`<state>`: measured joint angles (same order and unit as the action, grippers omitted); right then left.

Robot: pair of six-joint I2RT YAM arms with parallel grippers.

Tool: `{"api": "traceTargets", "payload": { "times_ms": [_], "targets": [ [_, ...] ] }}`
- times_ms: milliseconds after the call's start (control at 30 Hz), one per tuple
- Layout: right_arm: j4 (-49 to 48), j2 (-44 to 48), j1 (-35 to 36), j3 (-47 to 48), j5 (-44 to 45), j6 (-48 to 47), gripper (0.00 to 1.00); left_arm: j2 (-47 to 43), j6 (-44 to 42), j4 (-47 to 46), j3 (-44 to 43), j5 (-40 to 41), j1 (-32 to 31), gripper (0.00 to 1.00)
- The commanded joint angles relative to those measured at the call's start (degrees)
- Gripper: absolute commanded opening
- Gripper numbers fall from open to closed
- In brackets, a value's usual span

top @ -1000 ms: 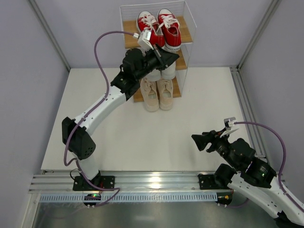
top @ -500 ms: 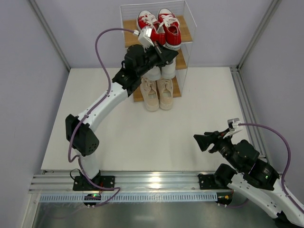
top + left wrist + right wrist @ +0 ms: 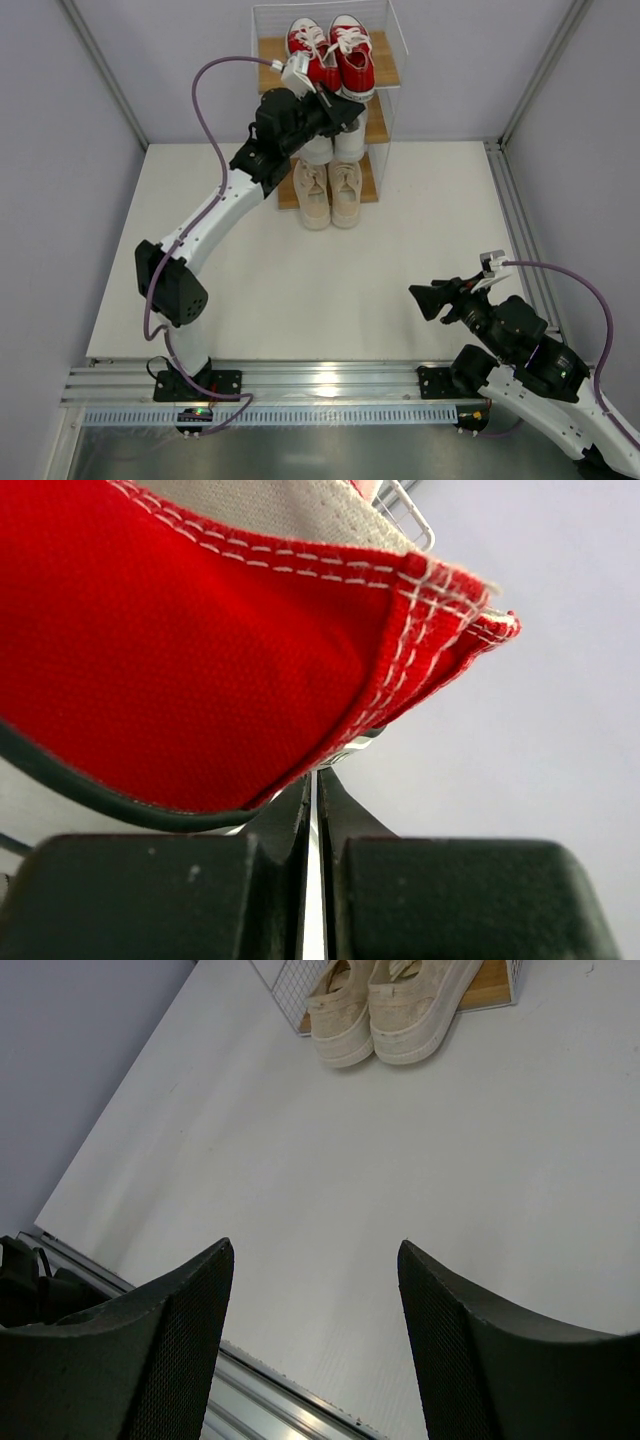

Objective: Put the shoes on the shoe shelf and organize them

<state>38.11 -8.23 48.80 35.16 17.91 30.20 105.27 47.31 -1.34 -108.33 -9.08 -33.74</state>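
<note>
Shoes fill every tier of the shoe shelf (image 3: pixel 388 70): the red pair (image 3: pixel 332 62) on top, the white pair (image 3: pixel 335 145) in the middle, the beige pair (image 3: pixel 328 192) at the bottom, jutting out over the table (image 3: pixel 300 290). Within the last second our left hand (image 3: pixel 348 108), fingers pressed together, has reached up against a red heel and nudged the whole shelf slightly back. Our right hand (image 3: pixel 425 298) hangs apart and empty, so we judge only tidying remains.

White table (image 3: pixel 420 200). Grey walls (image 3: pixel 60 170) on three sides. Metal rail (image 3: pixel 320 383) along near edge; second rail (image 3: pixel 516 230) along right edge. Toothed strip (image 3: pixel 300 414) below near rail, possibly a cable duct.
</note>
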Motion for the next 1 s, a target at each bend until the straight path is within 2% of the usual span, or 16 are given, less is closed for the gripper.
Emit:
{"api": "traceTargets", "payload": {
  "times_ms": [0, 200, 233, 300, 333, 400, 433, 500, 533, 600, 667, 733, 967],
  "targets": [
    [-0.4, 0.49, 0.25, 2.02, 0.81, 0.13, 0.68, -1.38, -1.26, -1.46, -0.04, 4.08, 3.24, 0.01],
    [-0.4, 0.58, 0.33, 2.02, 0.9, 0.21, 0.68, -7.97, -0.38, -6.03, 6.54, -2.42, 3.15, 0.02],
    [-0.4, 0.5, 0.34, 1.85, 0.9, 0.21, 0.68, -9.55, -0.2, -7.43, 8.04, -3.48, 3.06, 0.11],
    [-0.49, 0.32, 0.33, 1.85, 0.98, 0.22, 0.68, -14.55, 0.32, -8.06, 13.74, -5.5, 2.8, 0.22],
    [-0.58, 0.32, 0.25, 1.85, 0.81, 0.21, 0.68, -16.48, 0.33, -8.67, 15.94, -6.2, 2.71, 0.38],
    [-0.75, -0.12, 0.25, 1.93, 0.63, 0.39, 0.68, -22.7, 0.33, -8.59, 23.21, -7.26, 2.19, 0.53],
    [-0.84, -0.21, 0.25, 2.11, 0.55, 0.3, 0.68, -24.66, 0.07, -8.59, 26.04, -8.05, 2.01, 0.68],
    [-1.45, -0.82, 0.16, 2.02, 0.37, 0.39, 0.71, -31.23, -0.29, -7.19, 33.31, -8.23, 1.48, 0.8],
    [-1.81, -1.17, 0.25, 2.02, 0.2, 0.39, 0.73, -33.79, -0.81, -6.31, 35.63, -8.06, 1.22, 0.89],
    [-2.68, -2.49, 0.25, 1.93, 0.19, 0.22, 0.78, -38.37, -1.34, -3.42, 40.46, -7.53, 0.78, 0.99],
    [-3.39, -3.45, 0.25, 1.93, 0.19, 0.04, 0.84, -45.4, -1.95, -0.52, 46.96, -6.05, 0.51, 1.0],
    [-4.88, -4.95, 0.25, 1.93, 0.19, -0.14, 1.0, -51.8, -3.1, 5.72, 51.7, -4.99, 0.25, 1.0],
    [-7.87, -11.27, 0.25, 3.86, 0.02, -1.01, 1.0, -63.33, -7.32, 27.96, 56.47, 1.78, 0.16, 1.0]
  ]
}}
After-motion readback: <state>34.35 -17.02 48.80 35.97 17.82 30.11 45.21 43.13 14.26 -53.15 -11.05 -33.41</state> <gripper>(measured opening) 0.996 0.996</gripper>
